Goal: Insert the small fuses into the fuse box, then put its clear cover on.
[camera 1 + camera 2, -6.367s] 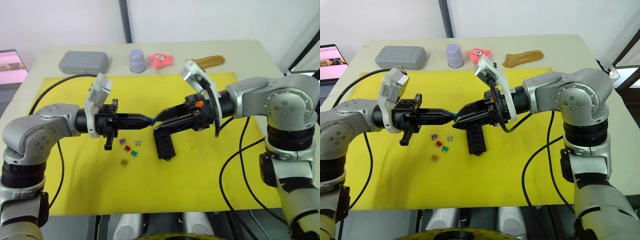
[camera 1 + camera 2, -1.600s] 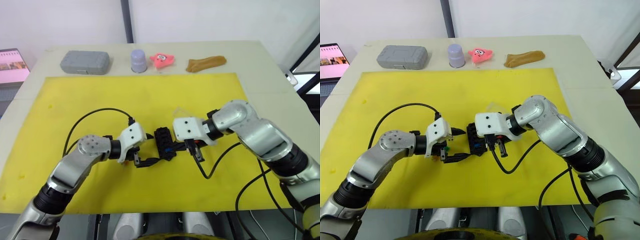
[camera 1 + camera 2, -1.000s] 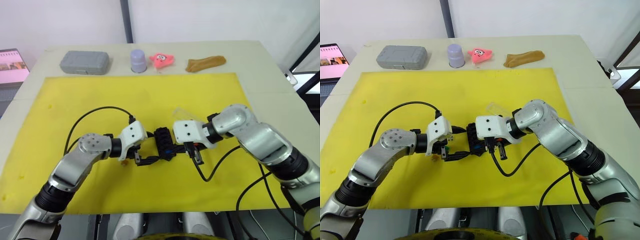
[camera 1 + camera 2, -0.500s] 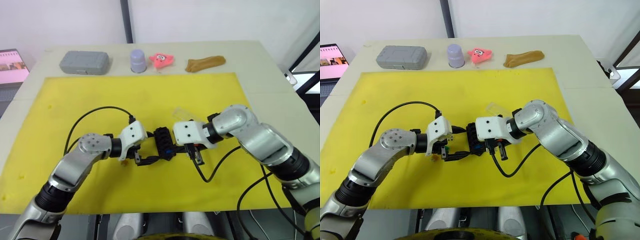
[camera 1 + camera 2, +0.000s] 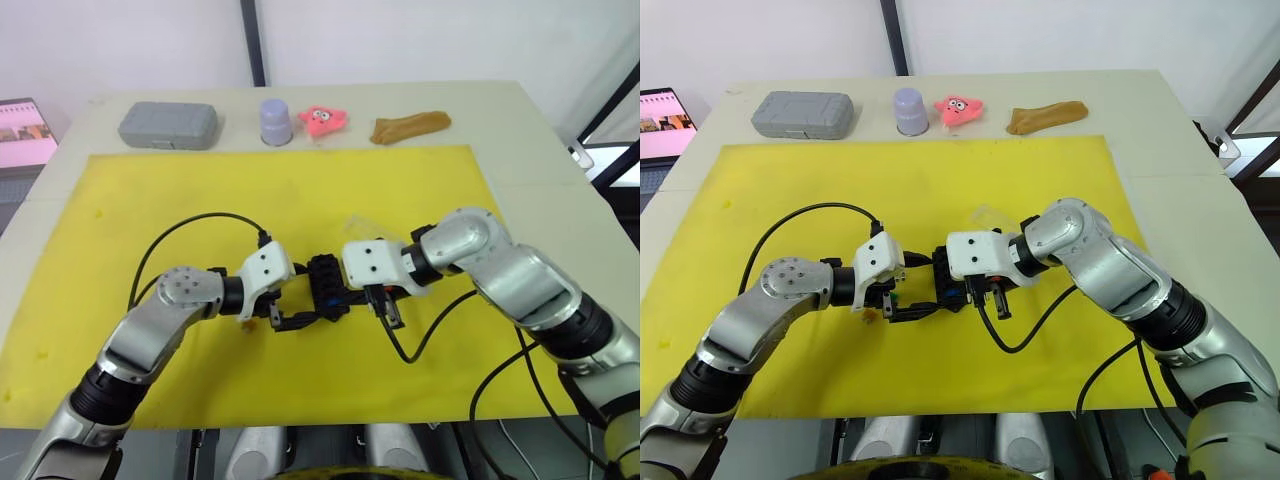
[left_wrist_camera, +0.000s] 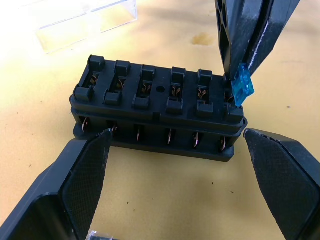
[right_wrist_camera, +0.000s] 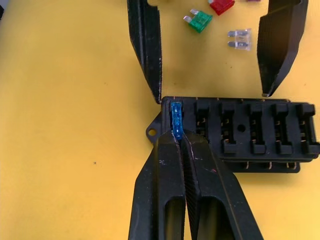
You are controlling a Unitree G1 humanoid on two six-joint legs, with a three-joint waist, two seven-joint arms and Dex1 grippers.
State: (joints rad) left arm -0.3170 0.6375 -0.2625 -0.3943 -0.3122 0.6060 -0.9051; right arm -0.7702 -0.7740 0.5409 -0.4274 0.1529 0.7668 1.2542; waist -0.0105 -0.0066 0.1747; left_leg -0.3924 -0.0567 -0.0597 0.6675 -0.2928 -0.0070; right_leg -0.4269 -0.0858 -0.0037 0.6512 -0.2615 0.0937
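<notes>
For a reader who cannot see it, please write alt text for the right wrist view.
The right claw, shut on a small blue fuse, holds it at the end slot of the black fuse box on a yellow mat. The left claw's two open fingers stand at the box's far side, with green, red and grey fuses lying beyond.

Mat: yellow mat (image 5: 790,180), both arms over it.
Fuse box: fuse box (image 5: 948,282) between left gripper (image 5: 902,308) and right gripper (image 5: 985,298).
Far edge: grey case (image 5: 803,113).
</notes>
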